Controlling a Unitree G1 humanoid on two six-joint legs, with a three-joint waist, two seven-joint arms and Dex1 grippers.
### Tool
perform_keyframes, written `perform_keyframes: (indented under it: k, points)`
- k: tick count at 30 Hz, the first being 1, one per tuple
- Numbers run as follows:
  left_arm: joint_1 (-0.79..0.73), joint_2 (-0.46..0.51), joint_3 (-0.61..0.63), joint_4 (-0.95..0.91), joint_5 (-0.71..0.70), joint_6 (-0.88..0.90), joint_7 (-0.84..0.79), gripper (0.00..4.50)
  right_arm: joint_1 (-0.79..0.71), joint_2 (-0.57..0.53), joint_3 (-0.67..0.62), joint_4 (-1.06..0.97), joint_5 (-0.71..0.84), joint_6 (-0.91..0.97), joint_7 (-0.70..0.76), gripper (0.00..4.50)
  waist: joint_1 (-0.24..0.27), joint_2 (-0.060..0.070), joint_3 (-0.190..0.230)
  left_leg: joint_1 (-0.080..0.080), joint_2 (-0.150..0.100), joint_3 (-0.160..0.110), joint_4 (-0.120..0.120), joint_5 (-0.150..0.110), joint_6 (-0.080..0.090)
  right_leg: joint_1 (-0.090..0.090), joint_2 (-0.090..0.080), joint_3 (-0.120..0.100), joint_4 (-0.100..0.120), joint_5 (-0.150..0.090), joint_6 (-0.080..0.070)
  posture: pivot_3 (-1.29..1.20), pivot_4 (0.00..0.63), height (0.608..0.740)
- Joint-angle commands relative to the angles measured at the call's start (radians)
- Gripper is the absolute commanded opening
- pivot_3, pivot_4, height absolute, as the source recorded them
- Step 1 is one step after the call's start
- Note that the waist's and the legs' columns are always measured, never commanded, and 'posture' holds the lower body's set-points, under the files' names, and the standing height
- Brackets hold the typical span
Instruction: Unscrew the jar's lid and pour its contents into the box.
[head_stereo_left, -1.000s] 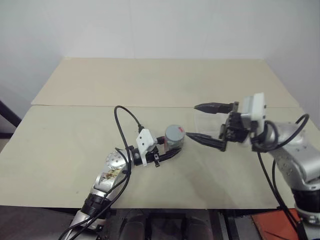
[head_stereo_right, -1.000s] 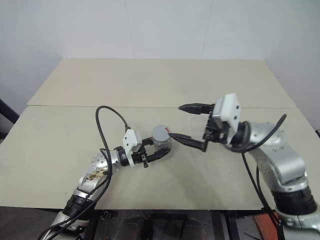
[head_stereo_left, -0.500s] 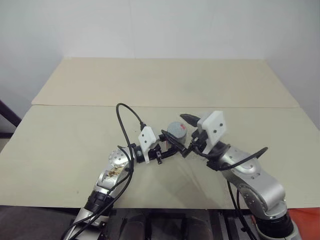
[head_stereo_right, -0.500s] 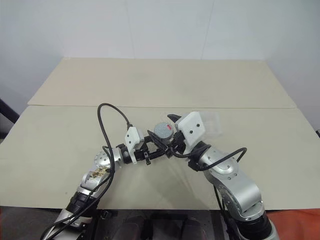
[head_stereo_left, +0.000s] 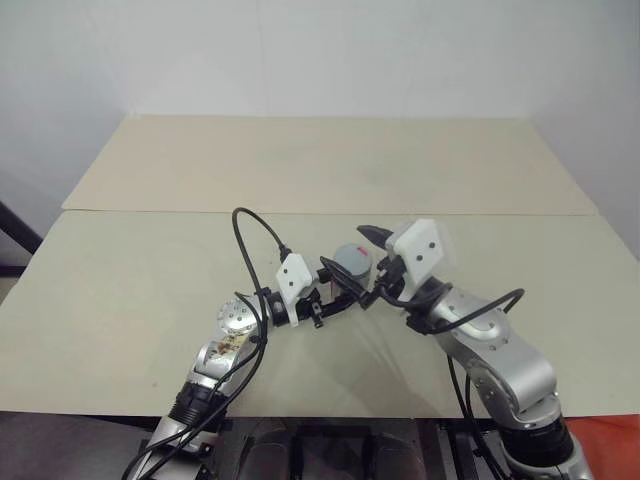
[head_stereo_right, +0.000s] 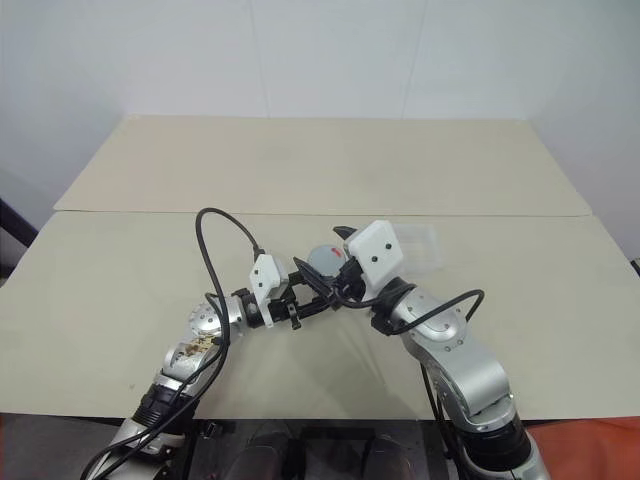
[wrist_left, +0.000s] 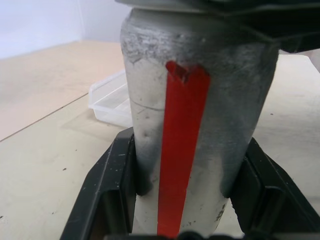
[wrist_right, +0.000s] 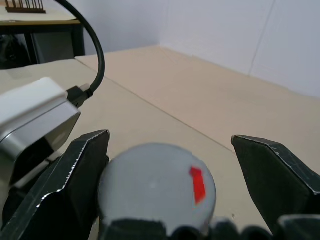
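The jar (head_stereo_left: 352, 272), silvery with a red stripe (wrist_left: 182, 150), stands upright just off the table, and my left gripper (head_stereo_left: 343, 284) is shut on its body, one finger (wrist_left: 112, 185) on each side. The grey lid (wrist_right: 156, 187) with a small red mark sits on top. My right gripper (head_stereo_left: 369, 265) is open, its fingers (wrist_right: 82, 170) flanking the lid; one is close against its rim, the other stands well clear. The box (head_stereo_right: 418, 240), a clear shallow tray, lies on the table just behind the right gripper. The contents are hidden inside the jar.
The pale wooden table (head_stereo_left: 150, 290) stretches wide on all sides, with a seam (head_stereo_left: 200, 211) running across it behind the arms. A black cable (head_stereo_left: 245, 235) loops up from my left wrist. The white wall (head_stereo_left: 320, 50) stands behind the far edge.
My right arm swung in from the right and turned, bringing its open fingers from beside the box to either side of the lid. The left gripper kept holding the jar in place.
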Motion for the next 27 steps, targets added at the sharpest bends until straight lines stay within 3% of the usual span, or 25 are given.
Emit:
perform_keyframes:
  k: [1,21,24,27]
  points:
    - [-0.007,0.006,0.027,-0.016,-0.018,-0.030,-0.005,2.12,0.016,-0.019,-0.058,-0.057,-0.006,0.000,0.006,4.46,0.000,0.000,0.000,0.000,0.000,0.000,0.000,0.000,0.000,0.000,0.000,0.000,0.000,0.000,0.000,0.00,0.150,0.740]
    - [-0.036,0.021,0.045,0.050,-0.007,-0.067,-0.036,2.12,0.174,-0.143,-0.232,-0.117,0.060,-0.001,0.122,4.46,0.001,0.000,0.000,0.000,0.000,0.000,0.000,0.000,0.001,0.000,0.000,0.000,0.000,0.000,0.000,0.00,0.150,0.740]
    - [-0.039,0.017,0.044,0.056,-0.005,-0.070,-0.036,2.12,0.189,-0.179,-0.217,-0.167,0.100,-0.020,0.199,4.46,0.001,0.000,0.000,0.000,0.000,0.000,0.000,0.000,0.001,0.001,0.000,0.000,0.000,0.000,0.000,0.00,0.150,0.740]
    - [-0.040,0.012,0.038,0.055,-0.001,-0.072,-0.033,2.12,0.155,-0.161,-0.173,-0.183,0.101,-0.001,0.184,4.46,0.001,0.000,0.000,0.001,0.000,0.000,0.000,-0.001,0.001,0.001,0.000,0.000,0.000,0.000,0.000,0.00,0.150,0.740]
